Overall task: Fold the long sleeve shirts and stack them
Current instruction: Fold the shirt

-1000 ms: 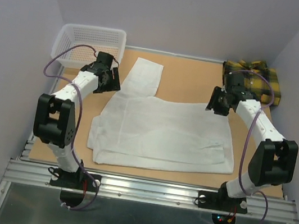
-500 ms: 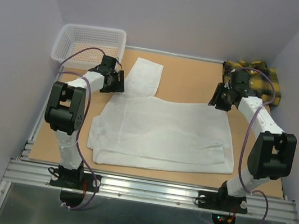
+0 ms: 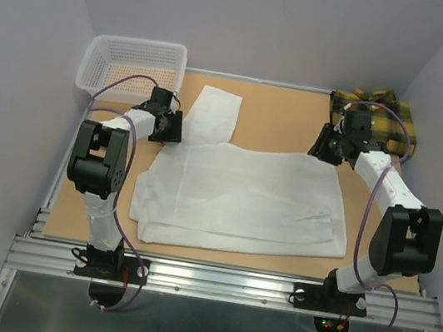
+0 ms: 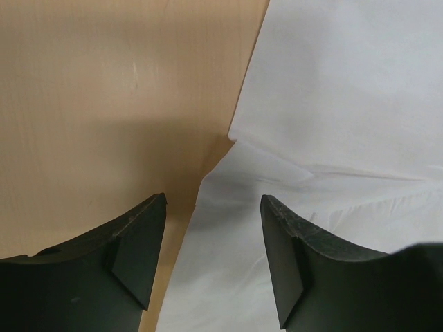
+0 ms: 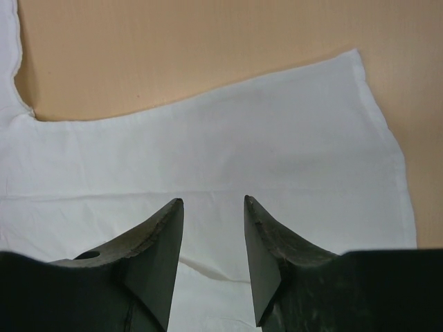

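Tan desk (image 3: 280, 116) carries white shirt (image 3: 241, 199) at its middle, plaid shirt (image 3: 385, 116) at its far right corner; left gripper (image 4: 213, 207) and right gripper (image 5: 213, 204), both open and empty, hover over the white shirt's far edge.

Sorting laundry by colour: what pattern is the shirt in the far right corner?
The folded shirt is yellow-and-dark-green plaid, clearest in the top external view.

Open board (image 3: 279, 120) behind white shirt (image 3: 242, 195), between its sleeve (image 3: 213, 114) and plaid shirt (image 3: 385, 116); basket (image 3: 132, 63) blocks far-left corner (walls (image 3: 19, 58) close both sides).
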Tool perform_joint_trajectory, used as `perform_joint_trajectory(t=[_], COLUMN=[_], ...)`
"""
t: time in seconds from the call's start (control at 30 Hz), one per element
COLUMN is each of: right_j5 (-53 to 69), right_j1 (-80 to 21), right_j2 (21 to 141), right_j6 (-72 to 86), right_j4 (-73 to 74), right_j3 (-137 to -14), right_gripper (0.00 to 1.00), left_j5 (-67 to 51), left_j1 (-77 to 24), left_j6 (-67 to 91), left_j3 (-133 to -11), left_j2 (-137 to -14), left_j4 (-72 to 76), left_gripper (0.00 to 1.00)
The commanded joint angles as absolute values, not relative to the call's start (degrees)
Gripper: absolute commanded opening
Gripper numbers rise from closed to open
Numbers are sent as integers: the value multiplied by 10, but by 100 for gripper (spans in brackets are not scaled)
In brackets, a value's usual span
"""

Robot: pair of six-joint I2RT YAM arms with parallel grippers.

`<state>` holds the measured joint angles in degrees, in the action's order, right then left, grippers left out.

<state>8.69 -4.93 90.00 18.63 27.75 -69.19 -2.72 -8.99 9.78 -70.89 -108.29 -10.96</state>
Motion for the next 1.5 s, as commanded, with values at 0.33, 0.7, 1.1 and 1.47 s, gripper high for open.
perform_joint_trajectory(t=[0.33,0.7,1.1,1.47], right_j5=[57,-18,-45,-4], right_j1=[-51,-49,-15,10], right_j2=[904,961,1008,1084], right_j6=[177,123,91,42], right_j4=[220,213,204,199], right_j3=[-682,-744,-783,-821], right_gripper=[47,46,46,46], left_j5=[-18,-19,-15,-11], left_j1=[-91,-117,-128,-134], left_j6=[91,80,91,83], left_j3=[-687,-686,-689,-694], left_j2=[-1105,-1107,-1115,-1120], left_j4=[-86,-97,-112,-98], left_gripper=[43,25,39,0])
